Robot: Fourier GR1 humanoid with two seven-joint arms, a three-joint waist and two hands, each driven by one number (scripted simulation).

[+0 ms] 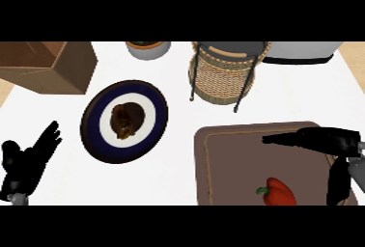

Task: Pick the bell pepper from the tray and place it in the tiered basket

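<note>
A red bell pepper (pixel 279 191) with a green stem lies on the brown tray (pixel 228 159) near its front edge. My right hand (pixel 324 140) hovers over the tray's far right part, fingers straight and pointing left, apart from the pepper and behind it. The tiered wicker basket (pixel 222 77) on a black wire frame stands behind the tray. My left hand (pixel 28 161) rests open at the lower left, fingers up.
A dark-rimmed plate (pixel 96 120) holding a brown food item sits left of the tray. A cardboard box (pixel 50 65) stands at the back left, a small pot (pixel 148 49) at the back middle, a white-and-grey appliance (pixel 303 50) at the back right.
</note>
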